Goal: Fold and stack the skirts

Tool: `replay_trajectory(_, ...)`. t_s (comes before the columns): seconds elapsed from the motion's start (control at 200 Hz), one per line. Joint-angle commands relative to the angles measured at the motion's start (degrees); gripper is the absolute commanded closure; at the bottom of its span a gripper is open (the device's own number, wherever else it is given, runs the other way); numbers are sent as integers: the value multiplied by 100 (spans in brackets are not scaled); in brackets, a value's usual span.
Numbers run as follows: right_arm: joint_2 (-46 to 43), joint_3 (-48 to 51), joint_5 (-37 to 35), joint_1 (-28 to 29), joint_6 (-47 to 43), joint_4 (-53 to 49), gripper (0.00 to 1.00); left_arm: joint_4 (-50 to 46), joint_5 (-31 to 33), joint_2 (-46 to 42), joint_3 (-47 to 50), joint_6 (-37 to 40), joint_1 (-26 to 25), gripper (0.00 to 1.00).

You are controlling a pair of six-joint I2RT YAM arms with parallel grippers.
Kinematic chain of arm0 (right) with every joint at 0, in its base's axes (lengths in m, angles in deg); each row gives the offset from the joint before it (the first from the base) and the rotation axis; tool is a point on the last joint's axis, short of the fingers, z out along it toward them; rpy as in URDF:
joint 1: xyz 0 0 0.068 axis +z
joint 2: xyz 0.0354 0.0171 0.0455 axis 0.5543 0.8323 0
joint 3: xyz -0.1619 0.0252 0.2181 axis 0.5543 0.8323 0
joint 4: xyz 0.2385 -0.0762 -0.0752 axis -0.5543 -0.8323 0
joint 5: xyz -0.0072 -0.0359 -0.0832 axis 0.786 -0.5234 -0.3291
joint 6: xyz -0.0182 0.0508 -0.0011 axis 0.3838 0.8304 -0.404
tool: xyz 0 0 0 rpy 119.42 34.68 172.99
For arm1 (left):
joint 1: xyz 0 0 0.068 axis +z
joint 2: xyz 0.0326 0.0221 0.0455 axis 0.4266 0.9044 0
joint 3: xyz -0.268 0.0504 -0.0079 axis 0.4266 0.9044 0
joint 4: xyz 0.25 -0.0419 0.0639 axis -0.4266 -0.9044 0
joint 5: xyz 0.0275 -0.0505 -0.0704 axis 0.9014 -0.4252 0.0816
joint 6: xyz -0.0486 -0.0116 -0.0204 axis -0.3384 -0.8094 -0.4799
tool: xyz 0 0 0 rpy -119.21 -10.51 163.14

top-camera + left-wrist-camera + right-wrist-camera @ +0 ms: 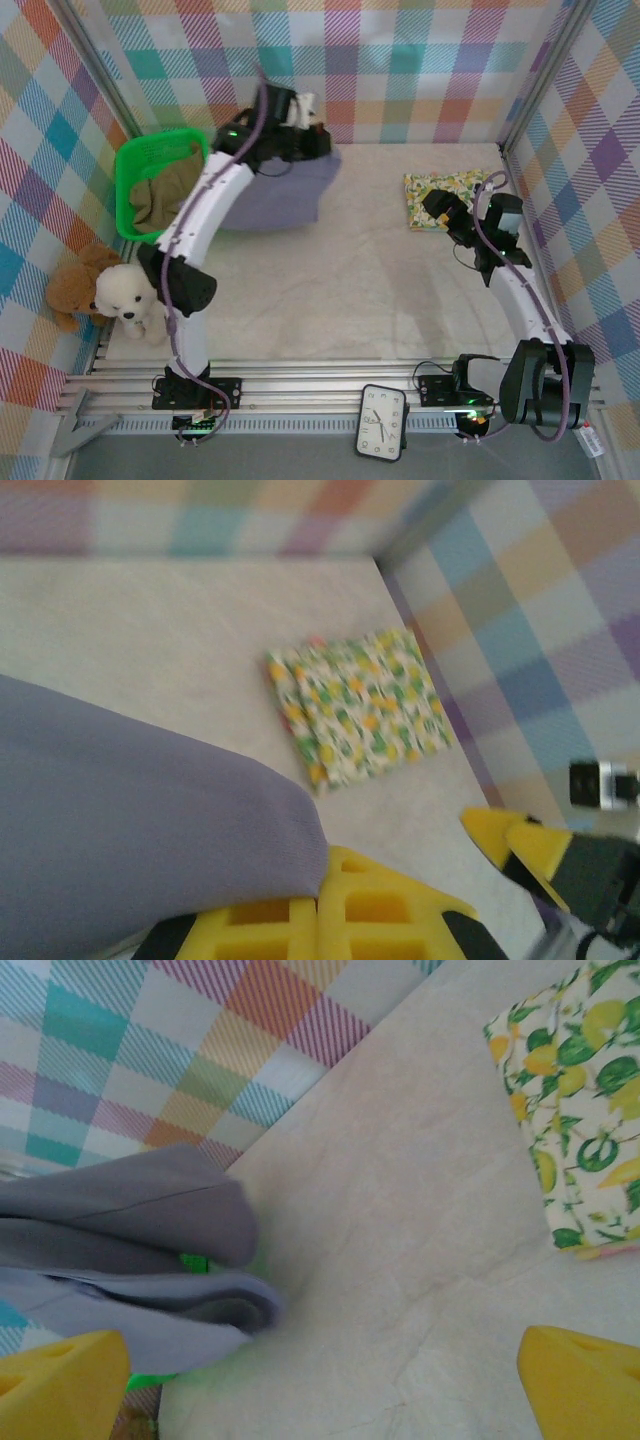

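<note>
- The left claw (pixel 312 135) is in the upper middle of the overhead view, close to the checked back wall. Its jaws are pressed together on an edge of the grey-lavender skirt (pixel 285 195).
- In the left wrist view the left claw (pixel 320 920) sits at the bottom edge. The grey-lavender skirt (pixel 130 820) fills the lower left and runs in between the yellow fingers (pixel 390 920).
- This skirt hangs down from the claw and its lower part is in the air above the tabletop (pixel 340 290), just beside the green basket (pixel 135 160).
- An olive-khaki skirt (pixel 165 195) lies inside the basket, at the upper left.
- The floral skirt (pixel 445 188) lies folded flat on the tabletop at the upper right, near the right wall.
- The right claw (pixel 435 210) is at the near edge of the floral skirt. It does not touch the cloth.
- In the right wrist view the right claw (pixel 320 1390) has its jaws spread wide and holds nothing. The floral skirt (pixel 580 1110) is at the upper right, and the grey-lavender skirt (pixel 130 1250) is at the left.
- Two teddy bears (pixel 100 290) sit at the lower left, and a clock (pixel 382 422) lies at the bottom edge.
</note>
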Motion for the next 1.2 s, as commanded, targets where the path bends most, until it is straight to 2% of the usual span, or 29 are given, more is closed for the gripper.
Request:
replay_trajectory(0.0,188,-33,403,77,-200,181,1,56,-287,814,-168,-224,-373,100)
replay_trajectory(0.075,333,-74,459,135,-260,53,1,-74,-532,1469,-812,-505,-528,100)
replay_trajectory(0.1,377,-83,483,155,-277,24,1,-147,-541,1651,-1070,-606,-552,96)
replay_trajectory(0.125,429,-87,505,185,-303,-7,1,-209,-566,1871,-1306,-707,-563,87)
replay_trajectory(0.17,493,-96,506,233,-329,-64,1,-334,-628,2174,-1684,-852,-549,64)
replay_trajectory(0.29,699,-170,449,398,-425,-383,1,-602,-544,2346,-1946,-990,-440,25)
replay_trajectory(0.34,793,-220,394,492,-434,-533,1,-802,-297,2215,-1829,-902,-355,17)
replay_trajectory(0.41,944,-276,166,743,-310,-670,1,-896,42,1874,-1361,-805,-194,11)
replay_trajectory(0.53,1274,-372,-483,1394,197,-902,1,-420,408,952,330,-968,266,0)
replay_trajectory(0.625,1555,-484,-878,1920,439,-936,1,-16,729,283,1535,-1251,695,0)
replay_trajectory(0.735,1954,-803,-1135,2502,407,-1098,0,-33,1373,-129,2482,-1652,1222,0)
replay_trajectory(0.785,2116,-1009,-1412,2761,289,-1348,0,71,1418,-228,2917,-1809,1491,1)
replay_trajectory(0.84,2198,-1149,-1760,3070,-55,-1511,1,215,1331,-246,3263,-1882,1770,7)
replay_trajectory(1.04,2650,-1754,-2734,4073,-2418,-2582,7,44,1090,314,3188,-1740,2283,27)
replay_trajectory(1.195,2846,-1806,-2992,4532,-3226,-2791,14,46,1290,741,2943,-1785,2283,35)
